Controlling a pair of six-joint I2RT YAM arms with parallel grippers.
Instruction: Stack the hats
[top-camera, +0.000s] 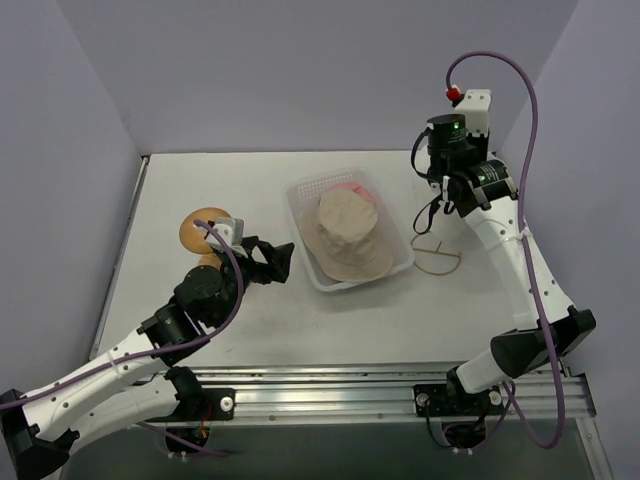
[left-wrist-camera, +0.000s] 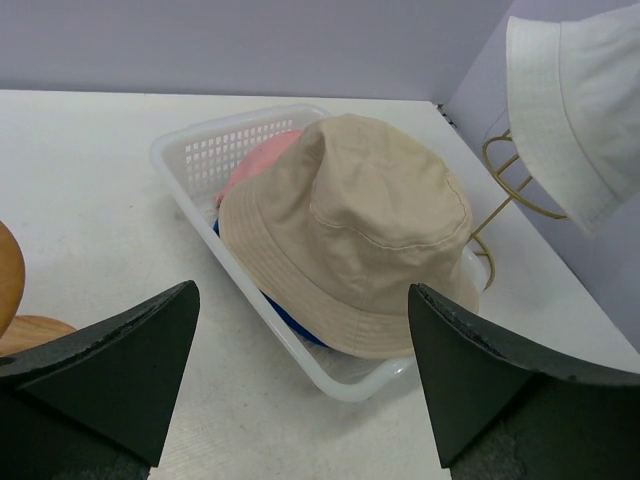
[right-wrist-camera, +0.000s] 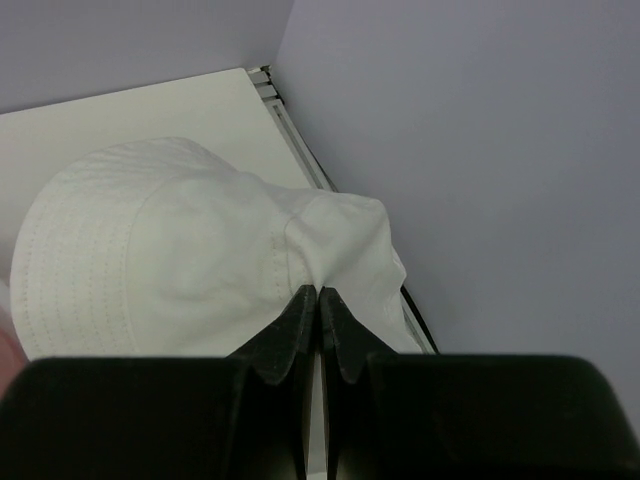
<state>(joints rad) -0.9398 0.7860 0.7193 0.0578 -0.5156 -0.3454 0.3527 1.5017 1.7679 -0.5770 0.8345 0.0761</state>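
While the beige bucket hat (top-camera: 345, 240) sits crown-up on top inside the clear lattice basket (top-camera: 298, 215), a pink cap (top-camera: 347, 187) peeks out behind it and a blue cap (left-wrist-camera: 290, 320) shows beneath its brim. The left gripper (top-camera: 275, 262) hovers just beside the basket, jaws spread wide, empty. The right gripper (right-wrist-camera: 318, 300), raised near the right wall, is pinched tight on a fold of the white hat (right-wrist-camera: 170, 250).
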